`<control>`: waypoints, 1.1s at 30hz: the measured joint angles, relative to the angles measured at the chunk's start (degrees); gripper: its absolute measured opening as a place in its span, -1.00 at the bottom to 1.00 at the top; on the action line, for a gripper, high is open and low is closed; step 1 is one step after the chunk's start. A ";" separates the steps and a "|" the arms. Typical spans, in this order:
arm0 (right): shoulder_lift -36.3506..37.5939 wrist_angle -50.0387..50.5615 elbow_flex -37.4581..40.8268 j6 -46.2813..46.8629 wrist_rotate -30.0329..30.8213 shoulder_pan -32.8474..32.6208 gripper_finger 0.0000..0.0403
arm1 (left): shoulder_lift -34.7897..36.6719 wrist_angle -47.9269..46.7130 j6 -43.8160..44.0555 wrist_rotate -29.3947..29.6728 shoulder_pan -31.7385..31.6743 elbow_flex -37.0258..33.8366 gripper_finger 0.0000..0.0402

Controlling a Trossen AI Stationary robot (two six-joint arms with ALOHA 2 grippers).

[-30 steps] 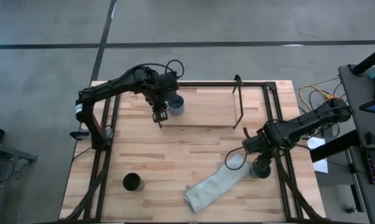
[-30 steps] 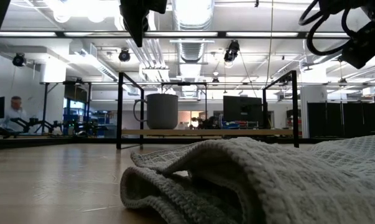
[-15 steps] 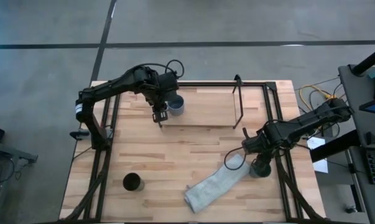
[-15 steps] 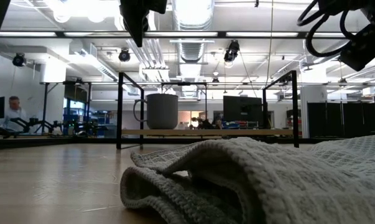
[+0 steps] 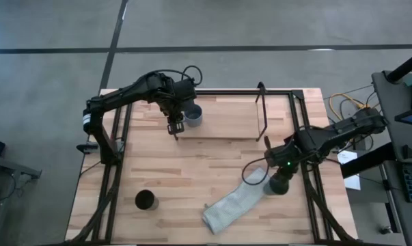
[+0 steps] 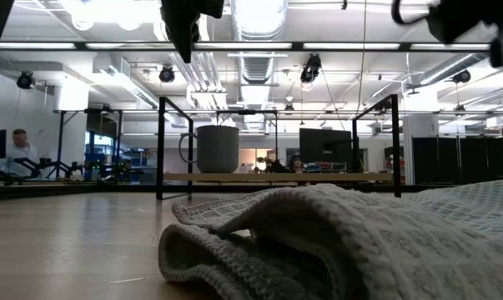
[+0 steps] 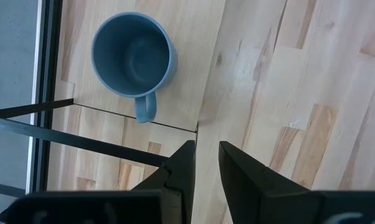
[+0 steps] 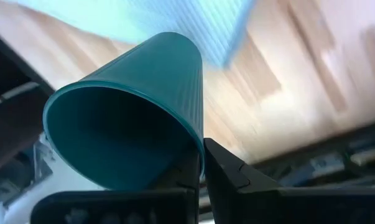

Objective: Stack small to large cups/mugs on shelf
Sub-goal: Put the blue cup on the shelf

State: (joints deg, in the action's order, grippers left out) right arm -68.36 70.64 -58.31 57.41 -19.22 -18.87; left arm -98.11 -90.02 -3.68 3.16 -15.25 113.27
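Note:
The grey-blue mug stands upright on the left end of the shelf, its handle pointing at my left gripper. That gripper hovers open just near of the mug, with nothing between its fingers. The black cup stands on the table at the near left. My right gripper is shut on the dark teal cup at the table's right, beside the grey-green cloth. My right gripper pinches the teal cup's wall at its rim, with one finger inside the mouth and one outside. The cup sits tilted in the hold, its mouth turned toward the wrist and its base pointing away. Whether it is clear of the table I cannot tell.
The cloth lies folded from the table's near middle to the right, filling the foreground of the low view. Thin black rods stand up around the shelf board. Bare wood lies between the shelf and the black cup.
My right gripper has moved a little toward the table's left edge and upward, taking the teal cup with it; the cup now sits tilted.

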 joint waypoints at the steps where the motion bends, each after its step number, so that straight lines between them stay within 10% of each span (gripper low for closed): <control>1: 0.00 0.02 -1.55 -0.80 1.30 0.01 -0.95 | -0.01 0.00 0.00 0.00 0.00 0.00 -0.72; 17: 0.00 1.15 -24.26 -12.88 36.41 2.40 -0.96 | -0.01 0.00 0.42 -0.13 0.02 0.00 -0.72; 33: -0.11 -3.66 -31.86 -33.11 38.34 20.16 -0.96 | -0.01 0.00 0.46 -0.52 0.79 0.00 -0.72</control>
State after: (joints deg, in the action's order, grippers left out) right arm -68.47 66.98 -90.18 24.30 19.12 1.29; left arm -98.12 -90.02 -3.22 2.63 -14.46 113.27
